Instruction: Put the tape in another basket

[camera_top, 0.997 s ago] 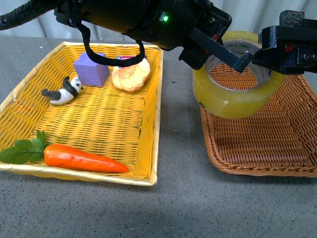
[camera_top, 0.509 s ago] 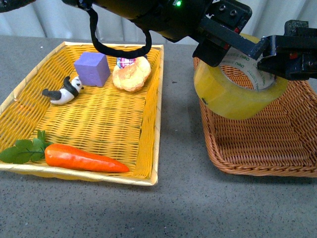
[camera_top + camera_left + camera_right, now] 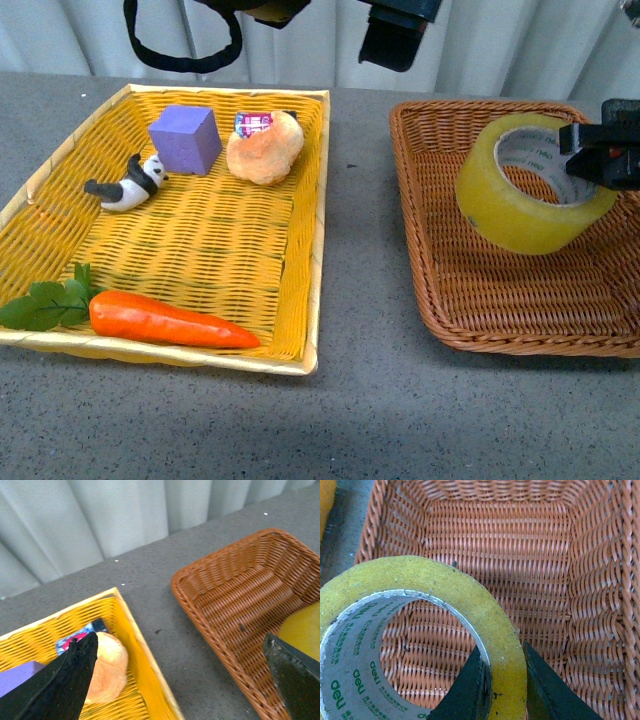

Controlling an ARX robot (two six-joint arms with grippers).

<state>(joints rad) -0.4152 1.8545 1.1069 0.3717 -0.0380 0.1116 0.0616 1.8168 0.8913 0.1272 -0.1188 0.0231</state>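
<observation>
We are judging the task nearly done. The tape [image 3: 522, 188] is hanging tilted inside the outline of the brown wicker basket [image 3: 432, 300], toward its right side. We are holding it with the right gripper [image 3: 603, 156], whose jaws are pinching the roll's wall, one finger inside the white printed core and one on the yellowish outside. We cannot tell whether the roll's lower edge is touching the weave. What is remaining, as we are reading it, is to lower it, let go and lift the arm clear. The left gripper [image 3: 179, 645] is hovering above the grey counter [image 3: 360, 420] between the two baskets, spread wide and carrying nothing.

For room, the wicker floor is lying bare around the roll, so nothing is crowding the set-down. The sloping walls and braided rim are the edges we are watching, the right wall especially, close to our fingers. The yellow tray-basket [image 3: 312, 250], with its carrot [image 3: 165, 320], purple block [image 3: 185, 138], bread roll [image 3: 265, 150] and panda figure [image 3: 128, 183], is sitting well apart to the left.
</observation>
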